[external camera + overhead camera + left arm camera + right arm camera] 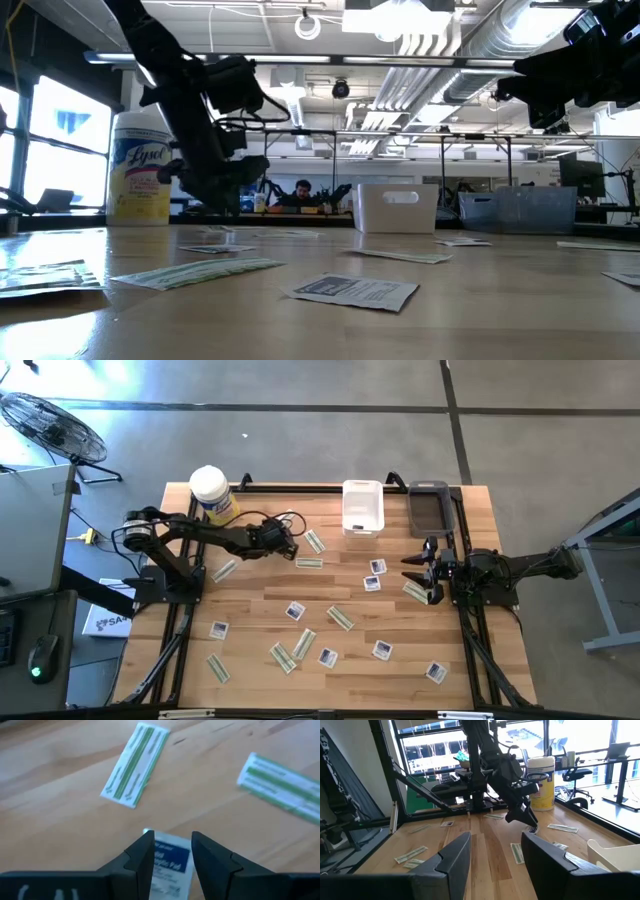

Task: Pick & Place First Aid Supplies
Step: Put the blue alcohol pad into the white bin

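Wooden table [250, 680] carries everything. Two bins stand at its far edge: a white bin [362, 506] and a dark clear bin [429, 507] just beside it on the right. Yellow tub with white lid [211, 493] stands at the far left corner, near the left arm's base.

Left arm reaches from the left edge toward table centre. Left tool [287, 544] sits low over the wood, near the white bin. In the left wrist view its fingers [142, 857] stand slightly apart with a white-and-blue square packet [167, 862] lying between them, below the tips; cannot tell whether the fingers touch it. Two green-and-white strips lie just ahead of this tool: one strip [135, 765] and a second strip [280, 785] off to the side, both flat on the wood.

Right arm waits at the right edge. Right tool [425, 565] is raised, fingers apart, nothing between them; a green strip [415, 592] lies on the table directly beside it.

Remaining first aid supplies are scattered flat across the middle and near half of the table, some close to one another: square packets such as one [295, 611] at centre and one [436, 672] near the right front, strips such as one [218, 668] at left front.
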You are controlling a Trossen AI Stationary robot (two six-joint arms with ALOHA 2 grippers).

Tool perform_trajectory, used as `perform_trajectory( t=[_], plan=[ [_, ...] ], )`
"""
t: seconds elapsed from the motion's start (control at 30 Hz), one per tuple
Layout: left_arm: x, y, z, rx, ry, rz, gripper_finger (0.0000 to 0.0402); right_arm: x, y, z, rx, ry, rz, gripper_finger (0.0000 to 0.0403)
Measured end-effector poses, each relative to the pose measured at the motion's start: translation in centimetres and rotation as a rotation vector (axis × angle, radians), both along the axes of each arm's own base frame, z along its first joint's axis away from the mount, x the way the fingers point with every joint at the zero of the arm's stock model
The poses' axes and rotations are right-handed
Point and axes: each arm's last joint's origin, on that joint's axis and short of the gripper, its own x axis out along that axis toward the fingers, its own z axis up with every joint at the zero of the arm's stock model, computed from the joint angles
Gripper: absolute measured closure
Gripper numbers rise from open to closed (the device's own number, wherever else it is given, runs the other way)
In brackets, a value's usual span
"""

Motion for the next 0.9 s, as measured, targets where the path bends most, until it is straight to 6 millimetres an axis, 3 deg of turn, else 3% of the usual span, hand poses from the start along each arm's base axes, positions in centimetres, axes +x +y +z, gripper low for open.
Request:
perform_trajectory(
  t=[0.47,0.9],
  plan=[
    [-1.2,-0.2,-0.6,-0.013,0.092,0.058,0.0275,0.0,0.0,0.0,0.000,0.000,0.000,0.0233],
    [-2.0,0.0,-2.1,-0.052,0.005,0.082,0.0275,0.0,0.0,0.0,0.000,0.000,0.000,0.0233]
  ],
)
